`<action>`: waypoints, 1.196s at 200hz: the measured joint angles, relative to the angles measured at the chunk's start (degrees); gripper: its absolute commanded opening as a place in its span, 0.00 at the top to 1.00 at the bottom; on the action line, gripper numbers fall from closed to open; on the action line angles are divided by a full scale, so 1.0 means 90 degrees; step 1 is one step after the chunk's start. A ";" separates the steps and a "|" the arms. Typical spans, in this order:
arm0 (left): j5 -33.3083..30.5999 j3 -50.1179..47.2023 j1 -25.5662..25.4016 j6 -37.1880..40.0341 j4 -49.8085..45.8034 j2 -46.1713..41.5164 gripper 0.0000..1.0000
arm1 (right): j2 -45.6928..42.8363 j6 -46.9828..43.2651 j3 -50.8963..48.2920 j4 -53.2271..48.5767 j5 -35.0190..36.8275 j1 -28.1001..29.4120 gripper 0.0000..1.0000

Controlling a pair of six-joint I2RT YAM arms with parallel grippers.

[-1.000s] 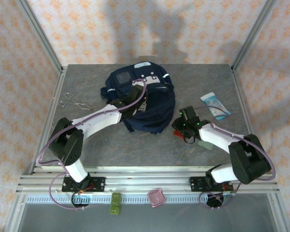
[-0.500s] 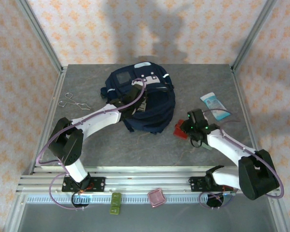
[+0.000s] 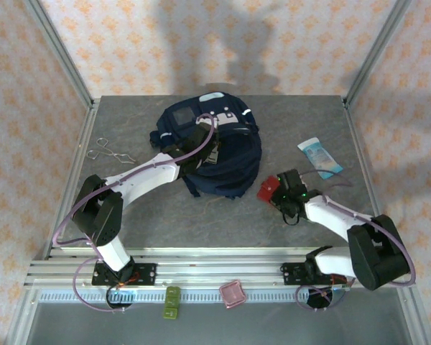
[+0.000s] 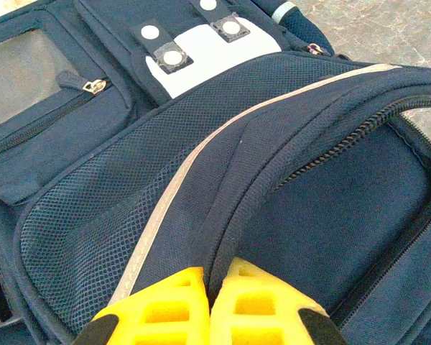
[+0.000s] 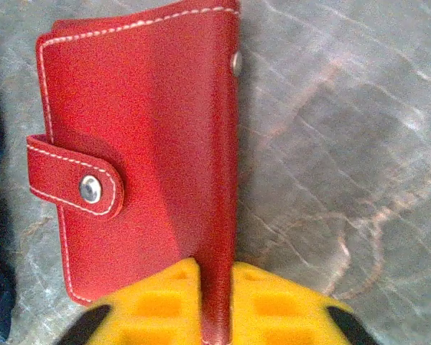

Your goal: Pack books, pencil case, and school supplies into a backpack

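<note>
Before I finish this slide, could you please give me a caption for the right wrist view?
Yellow jaws shut on the red case's edge, its snap tab fastened, grey table behind.

Scissors lie left of the backpack — wallet and tube right.

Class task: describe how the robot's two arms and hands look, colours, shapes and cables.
The left arm and right arm have white tube-like links between bulky black joints. A thin mauve cable loops along each. The left hand and right hand carry blocky yellow fingers with recessed squares.
</note>
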 measured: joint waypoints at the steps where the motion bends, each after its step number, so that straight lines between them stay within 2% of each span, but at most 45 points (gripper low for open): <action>1: 0.0000 0.0000 0.0000 -0.0002 -0.0002 0.0000 1.00 | 0.0000 0.0012 0.0000 0.0017 0.0000 0.0000 0.99; 25: 0.0000 0.0049 0.0000 -0.0010 -0.0039 0.0000 1.00 | -0.0129 0.0039 -0.0002 0.0041 -0.0027 0.0000 1.00; 55: 0.0000 0.0228 0.0000 -0.0012 -0.0153 0.0000 1.00 | -0.0950 0.0036 0.0104 -0.0401 0.0056 0.0000 1.00; 91: 0.0061 0.0364 0.0000 -0.0015 -0.0177 -0.0019 1.00 | -0.1792 0.0012 0.0763 -0.0714 0.0051 0.0000 1.00; 126: 0.0121 0.0376 0.0000 -0.0019 -0.0182 -0.0112 1.00 | -0.1906 -0.0015 0.1367 -0.0454 -0.0398 0.0000 1.00; 153: 0.0141 0.0376 0.0000 -0.0068 -0.0182 -0.0158 1.00 | -0.1430 -0.0010 0.1683 0.0092 -0.1001 0.0075 1.00; 194: 0.0236 0.0376 0.0002 -0.0185 -0.0175 -0.0231 1.00 | 0.0036 0.0090 0.2268 0.0896 -0.1739 0.0617 1.00; 239: 0.0457 0.0376 0.0012 -0.0342 -0.0170 -0.0240 1.00 | 0.1518 0.0423 0.3021 0.1484 -0.1982 0.0933 1.00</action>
